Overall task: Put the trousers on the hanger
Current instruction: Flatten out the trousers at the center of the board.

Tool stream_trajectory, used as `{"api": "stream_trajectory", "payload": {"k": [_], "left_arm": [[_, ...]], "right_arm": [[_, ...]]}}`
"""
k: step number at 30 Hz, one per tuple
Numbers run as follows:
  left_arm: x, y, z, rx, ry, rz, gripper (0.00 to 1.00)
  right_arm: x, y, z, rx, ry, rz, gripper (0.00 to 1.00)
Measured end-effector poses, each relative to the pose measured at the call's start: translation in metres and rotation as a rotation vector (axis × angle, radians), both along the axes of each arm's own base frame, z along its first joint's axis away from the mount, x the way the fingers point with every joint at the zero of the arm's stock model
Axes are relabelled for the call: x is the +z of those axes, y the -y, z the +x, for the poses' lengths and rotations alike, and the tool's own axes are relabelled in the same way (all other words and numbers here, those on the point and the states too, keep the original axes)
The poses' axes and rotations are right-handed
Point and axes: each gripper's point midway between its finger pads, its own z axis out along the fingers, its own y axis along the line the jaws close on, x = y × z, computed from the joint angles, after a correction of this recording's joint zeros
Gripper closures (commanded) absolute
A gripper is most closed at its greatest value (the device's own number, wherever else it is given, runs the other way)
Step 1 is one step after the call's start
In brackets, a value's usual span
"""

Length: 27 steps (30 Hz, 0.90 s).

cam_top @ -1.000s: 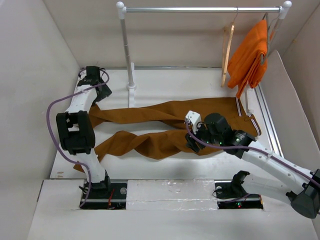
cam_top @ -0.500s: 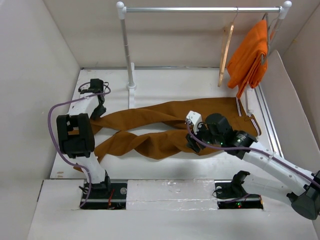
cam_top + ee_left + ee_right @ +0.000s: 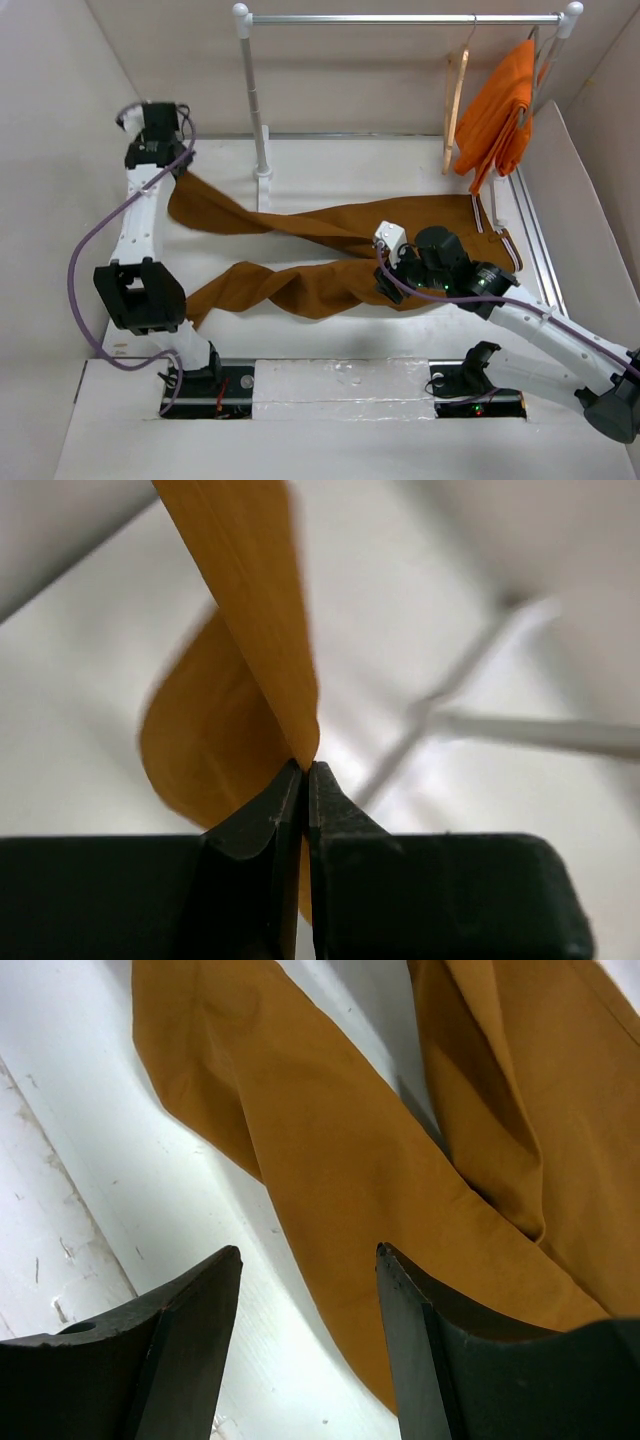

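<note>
- The left gripper (image 3: 306, 772) pinches a thin edge of the trousers (image 3: 250, 610), its jaws pressed together.
- The cloth rises from the tips to the top edge (another fold bulges left).
- A blurred pale rod (image 3: 540, 730) lies behind.

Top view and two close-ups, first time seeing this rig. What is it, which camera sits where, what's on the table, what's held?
It is two robot arms bolted at the near edge of a white table, each ending in a two-finger gripper. The wide picture comes from a fixed camera above and behind them. The two close-ups come from cameras on the wrists, so the dark shapes at the bottom are each arm's own fingers. Brown trousers lie spread across the table. At the back stands a clothes rail with a bare wooden hanger and an orange garment hanging from it. The left gripper is shut on the end of one trouser leg. The right gripper is open above the trousers, holding nothing.
</note>
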Motion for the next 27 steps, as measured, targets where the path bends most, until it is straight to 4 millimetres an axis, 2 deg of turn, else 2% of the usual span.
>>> {"api": "stream_trajectory", "payload": {"k": [2,4,6,8,9,11,13,15,18,19,20,21,23,25,26,27], "left_arm": [[0.068,0.008,0.026,-0.019,0.187,-0.028,1.00],[0.132,0.018,0.037,-0.046,0.368,-0.053,1.00],[0.166,0.023,0.028,-0.059,0.465,-0.067,1.00],[0.176,0.021,0.011,-0.050,0.515,-0.075,1.00],[0.173,0.016,-0.001,-0.033,0.521,-0.079,1.00],[0.148,-0.002,-0.021,0.020,0.508,-0.082,1.00],[0.109,-0.021,-0.038,0.088,0.455,-0.089,1.00],[0.054,-0.036,-0.050,0.153,0.368,-0.115,1.00],[-0.039,-0.052,-0.069,0.235,0.205,-0.199,1.00],[-0.057,-0.054,-0.074,0.250,0.170,-0.219,1.00],[-0.096,-0.060,-0.089,0.298,0.095,-0.270,1.00],[-0.118,-0.064,-0.099,0.336,0.065,-0.316,1.00],[-0.148,-0.075,-0.121,0.415,0.037,-0.390,1.00],[-0.164,-0.083,-0.139,0.481,0.031,-0.433,1.00],[-0.167,-0.086,-0.144,0.503,0.034,-0.443,1.00],[-0.166,-0.087,-0.145,0.509,0.043,-0.450,0.93]], "right_arm": [[0.000,0.000,0.000,0.000,0.002,-0.002,0.38],[0.000,0.002,0.001,-0.002,0.003,-0.004,0.38],[0.000,0.002,0.002,-0.003,0.004,-0.004,0.38],[0.000,0.002,0.002,-0.002,0.005,-0.006,0.38],[0.000,0.002,0.002,-0.001,0.005,-0.005,0.38],[0.000,0.002,0.002,-0.001,0.005,-0.006,0.38],[0.000,0.002,0.001,0.001,0.004,-0.006,0.38],[-0.001,0.002,0.001,0.003,0.001,-0.011,0.38],[-0.002,0.005,-0.002,0.004,-0.007,-0.019,0.38],[-0.002,0.006,-0.004,0.004,-0.009,-0.020,0.38],[-0.001,0.007,-0.005,0.004,-0.008,-0.019,0.38],[0.000,0.009,-0.006,0.003,-0.007,-0.018,0.38],[0.003,0.012,-0.008,-0.002,0.002,-0.013,0.38],[0.006,0.016,-0.008,-0.023,0.012,-0.004,0.41],[0.007,0.018,-0.007,-0.038,0.016,-0.003,0.51],[0.006,0.021,-0.006,-0.055,0.016,-0.004,0.60]]}}
